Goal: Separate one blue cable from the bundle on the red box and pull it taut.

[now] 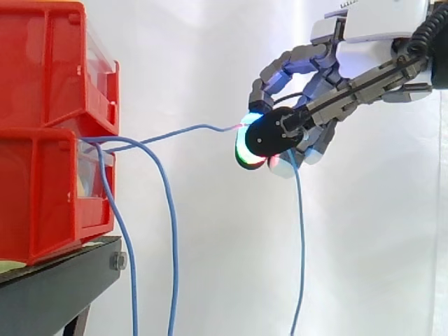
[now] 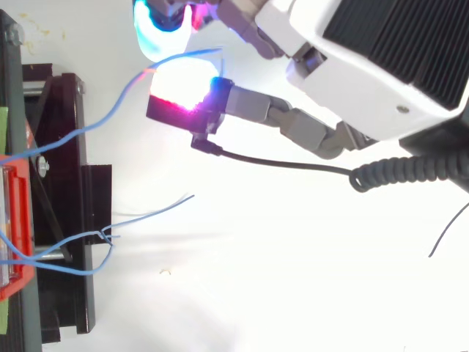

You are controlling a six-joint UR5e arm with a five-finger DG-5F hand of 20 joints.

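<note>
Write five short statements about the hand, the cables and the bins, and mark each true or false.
The hand pinches one blue cable. True.
That cable ends at the hand. False: it hangs on down below it.
Two red bins are stacked one on the other. True.
The bins rest on a white table. False: on a black stand.
Every blue cable is in the hand. False: two loose cables hang from the bins.

You'll see a black stand (image 1: 49,294) at the lower left, with a silver bolt (image 1: 117,262) on its front face near the top corner. A pale yellow-green strip (image 1: 10,266) lies on the stand's top at its left edge. A white curtain (image 1: 231,266) hangs behind.
</note>
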